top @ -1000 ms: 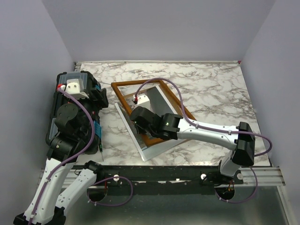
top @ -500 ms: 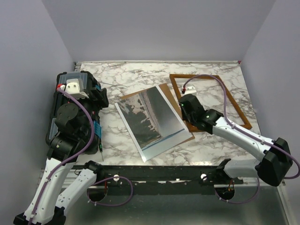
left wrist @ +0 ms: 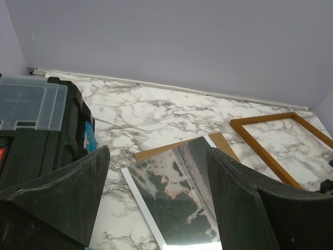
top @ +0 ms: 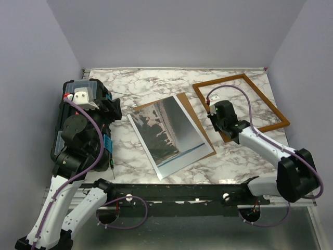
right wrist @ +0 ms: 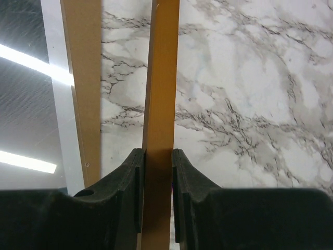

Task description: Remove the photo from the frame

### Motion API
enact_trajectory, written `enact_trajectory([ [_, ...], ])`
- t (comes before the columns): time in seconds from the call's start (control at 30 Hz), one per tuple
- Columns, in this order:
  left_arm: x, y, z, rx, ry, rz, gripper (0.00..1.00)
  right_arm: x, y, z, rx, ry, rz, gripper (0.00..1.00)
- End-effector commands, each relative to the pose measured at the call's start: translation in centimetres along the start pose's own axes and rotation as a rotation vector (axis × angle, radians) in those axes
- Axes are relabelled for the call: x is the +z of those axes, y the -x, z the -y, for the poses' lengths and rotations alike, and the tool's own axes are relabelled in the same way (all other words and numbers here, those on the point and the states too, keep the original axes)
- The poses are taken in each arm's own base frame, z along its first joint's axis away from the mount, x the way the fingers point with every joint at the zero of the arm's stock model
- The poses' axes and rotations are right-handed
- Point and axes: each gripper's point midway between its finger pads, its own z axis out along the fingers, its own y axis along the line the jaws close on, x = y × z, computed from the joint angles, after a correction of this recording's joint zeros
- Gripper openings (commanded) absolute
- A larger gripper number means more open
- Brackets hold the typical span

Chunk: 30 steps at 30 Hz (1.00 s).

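On right side of worktop [top: 156, 86], we moved frame [top: 218, 80] off photo [top: 169, 133]; right end effector [right wrist: 157, 156] grips frame rail, left end effector [left wrist: 156, 192] spread, empty. Photo lies mid-worktop on backing board [left wrist: 221, 143]; removal seems done.

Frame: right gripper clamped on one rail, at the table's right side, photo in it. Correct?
No, the frame is empty. The photo lies apart from it, to its left, as the top external view shows. The rest stands: the right gripper is clamped on one rail, at the right side.
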Motion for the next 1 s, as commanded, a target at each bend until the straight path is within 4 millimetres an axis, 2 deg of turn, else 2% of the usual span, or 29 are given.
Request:
enact_trajectory([
  [0.0, 0.0, -0.3, 0.5, -0.015, -0.028, -0.003, 0.76, 2.8, 1.7, -1.0, -0.12, 0.086, 0.065, 0.0],
  [0.13, 0.0, -0.4, 0.6, -0.011, -0.028, -0.006, 0.76, 4.6, -0.5, -0.4, -0.104, 0.085, 0.022, 0.0],
  [0.23, 0.0, -0.6, 0.8, -0.011, -0.036, -0.009, 0.76, 4.9, -1.0, 0.0, -0.102, 0.073, 0.024, 0.0],
  [0.37, 0.2, -0.8, 1.1, -0.012, -0.05, -0.023, 0.76, 5.5, -2.7, 0.4, -0.146, 0.046, -0.032, 0.0],
  [0.43, 0.3, -1.0, 1.2, -0.01, -0.051, -0.027, 0.76, 5.6, -2.6, 0.7, -0.147, 0.027, -0.034, 0.01],
  [0.53, 0.3, -1.1, 1.2, -0.007, -0.05, -0.031, 0.76, 5.7, -2.9, 1.2, -0.152, 0.0, -0.052, 0.19],
  [0.6, 0.5, -1.4, 1.3, -0.002, -0.055, -0.037, 0.76, 5.7, -3.1, 2.0, -0.142, -0.049, -0.074, 0.45],
  [0.67, 0.6, -1.6, 1.5, 0.0, -0.059, -0.046, 0.76, 5.2, -2.3, 3.1, -0.106, -0.105, -0.073, 0.64],
  [0.7, 0.7, -1.7, 1.6, 0.002, -0.062, -0.049, 0.76, 4.8, -1.6, 3.5, -0.085, -0.123, -0.073, 0.7],
  [0.77, 0.9, -2.1, 1.8, 0.005, -0.067, -0.061, 0.76, 3.5, -0.1, 4.8, 0.005, -0.19, -0.077, 0.76],
  [0.83, 1.1, -2.5, 2.1, 0.01, -0.076, -0.076, 0.76, 1.6, 1.6, 4.9, 0.151, -0.218, -0.071, 0.78],
  [0.9, 1.3, -3.0, 2.4, 0.019, -0.087, -0.09, 0.77, -0.5, 2.9, 3.1, 0.295, -0.178, -0.04, 0.8],
  [0.97, 1.4, -3.5, 3.0, 0.027, -0.107, -0.111, 0.78, -2.5, 3.4, -0.2, 0.401, -0.078, -0.001, 0.81],
])
